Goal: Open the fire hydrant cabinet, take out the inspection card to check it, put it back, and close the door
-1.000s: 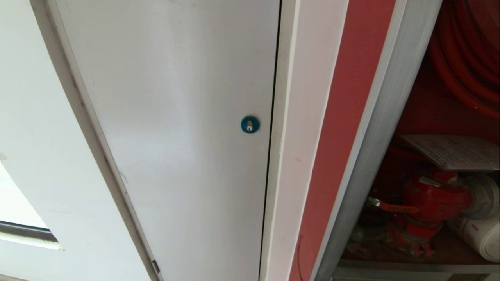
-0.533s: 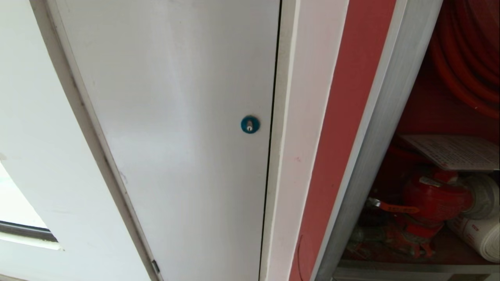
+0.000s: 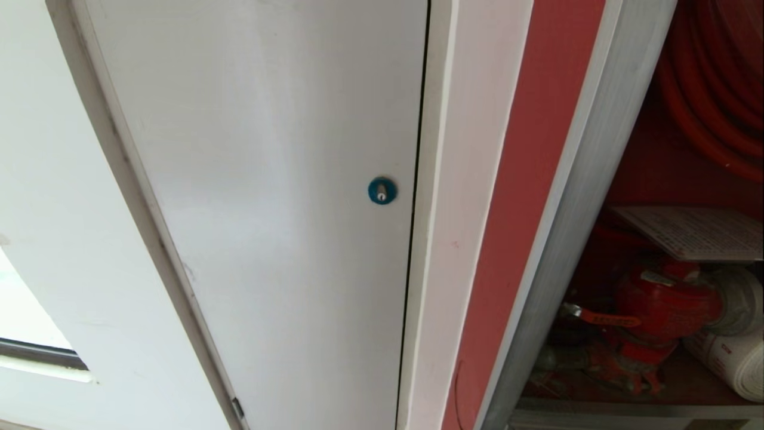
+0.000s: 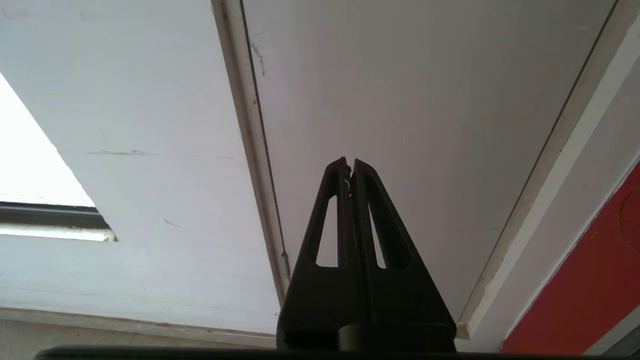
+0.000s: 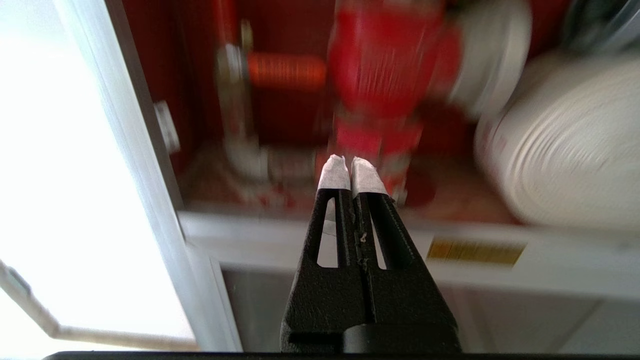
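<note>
**Mia:** What is the biggest thing you see?

**Ben:** A big flat white panel [image 3: 268, 209]. It fills about a third of the head view. It has a small round blue lock [image 3: 382, 190] near its right edge.

**Mia:** And next to it?

**Ben:** To the right stands the tall fire hydrant cabinet [image 3: 573, 197] with a shiny silver metal frame and a red inside. It is open on this side, so I can look in. I cannot see its glass door in any view.

**Mia:** What is inside?

**Ben:** At the top there are loops of thick red hose [image 3: 710, 89]. Low on the right lies a fat white rolled hose [image 3: 731, 361]. Beside it sits a round red valve [image 3: 662, 304].

**Mia:** Where is the card?

**Ben:** The thin white inspection card [image 3: 695, 233] with tiny rows of print lies flat in the cabinet. It is just above the red valve and under the red hose loops.

**Mia:** What about the robot's hands?

**Ben:** The right gripper [image 5: 352, 167] is black with white tips. Its two fingers are pressed together and hold nothing. It points into the cabinet at the bottom of the red valve, and its view is blurry. The left gripper [image 4: 349, 167] is all black. Its fingers are pressed together too, with nothing between them. It points at the white panel.
</note>
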